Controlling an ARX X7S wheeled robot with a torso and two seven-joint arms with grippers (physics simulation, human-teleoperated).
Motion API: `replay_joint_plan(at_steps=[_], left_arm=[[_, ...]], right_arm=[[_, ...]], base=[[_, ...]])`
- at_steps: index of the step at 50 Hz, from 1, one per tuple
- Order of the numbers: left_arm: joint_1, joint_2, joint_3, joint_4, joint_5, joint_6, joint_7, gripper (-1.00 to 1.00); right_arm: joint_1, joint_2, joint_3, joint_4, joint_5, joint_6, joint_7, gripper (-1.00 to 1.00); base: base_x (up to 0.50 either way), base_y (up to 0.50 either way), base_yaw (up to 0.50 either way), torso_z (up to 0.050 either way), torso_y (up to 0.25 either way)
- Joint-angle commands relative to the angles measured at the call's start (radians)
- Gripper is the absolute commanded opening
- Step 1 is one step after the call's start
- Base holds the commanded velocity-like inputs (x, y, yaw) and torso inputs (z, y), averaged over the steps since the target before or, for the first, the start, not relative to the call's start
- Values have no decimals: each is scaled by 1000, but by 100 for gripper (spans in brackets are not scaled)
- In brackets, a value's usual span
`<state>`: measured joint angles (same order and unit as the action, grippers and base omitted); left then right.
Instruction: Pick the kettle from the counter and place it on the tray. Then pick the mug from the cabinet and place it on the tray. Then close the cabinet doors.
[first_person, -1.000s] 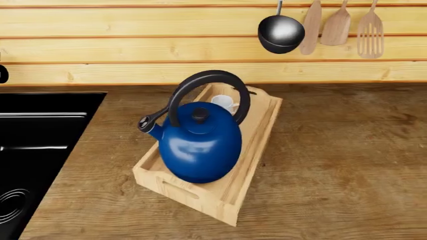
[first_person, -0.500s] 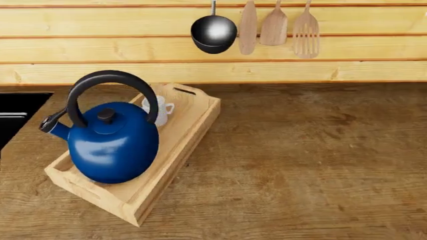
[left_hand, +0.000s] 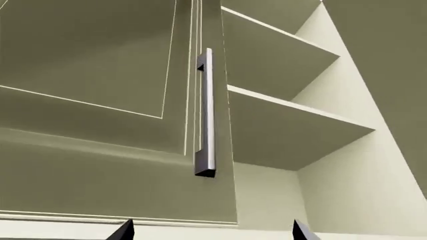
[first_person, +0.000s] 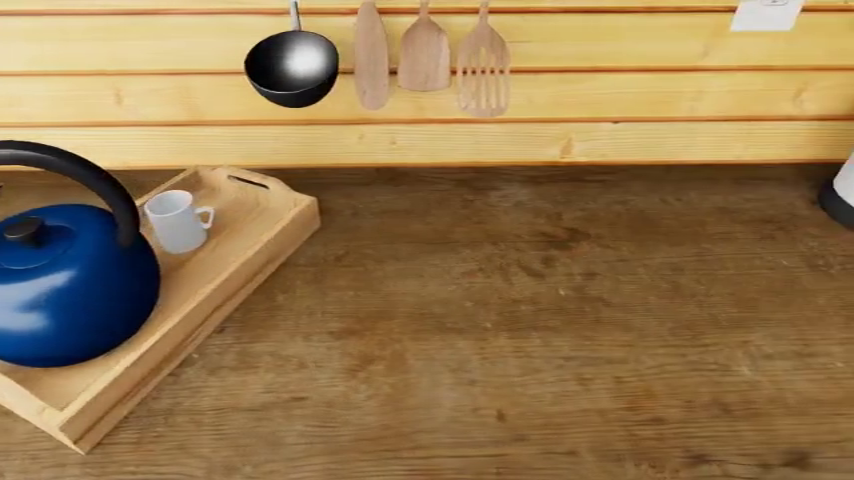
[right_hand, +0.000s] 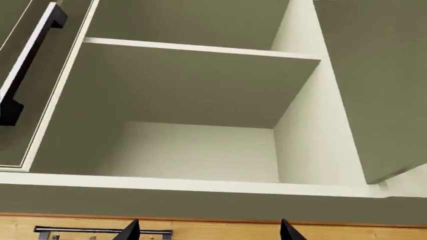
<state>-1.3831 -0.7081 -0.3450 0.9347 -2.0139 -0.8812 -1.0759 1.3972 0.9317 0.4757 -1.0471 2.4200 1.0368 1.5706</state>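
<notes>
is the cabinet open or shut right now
Open. The right wrist view looks straight onto a bare shelf, and the door with the bar handle stands beside exposed shelves.

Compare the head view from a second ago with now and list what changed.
The head view swung right: the tray, kettle, mug and hanging utensils all slid toward the picture's left, the black sink left the frame, and a wall outlet came in. Kettle and mug sit on the tray as before; nothing was grasped or released.
</notes>
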Motion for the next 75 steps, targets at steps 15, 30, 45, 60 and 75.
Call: replay_joint_plan(at_steps=[15,30,45,60,75], left_arm=[[24,-6,-21,4,2,1,12,100],[24,-12,-19,5,0,3,11,100],[43,-11,-33,9,4,2,18,100],[51,-3,-29,5,12,0,25,100],[72,-6,-50,-1,19,-4,43,100]], right_arm=[[15,7,-19,0,-3,-9,0,100],[14,2,-17,0,-3,-6,0,100],[54,83,-44,0,-17,-30,0,100],[133,545,-258,92,-253,-215,-82,100],[628,302,-714,415,-414,141,-265,100]], base=[[-10,-500,0,0,0],[-10,-500,0,0,0],[-4,-191,0,0,0],[0,0,0,0,0],[0,0,0,0,0]])
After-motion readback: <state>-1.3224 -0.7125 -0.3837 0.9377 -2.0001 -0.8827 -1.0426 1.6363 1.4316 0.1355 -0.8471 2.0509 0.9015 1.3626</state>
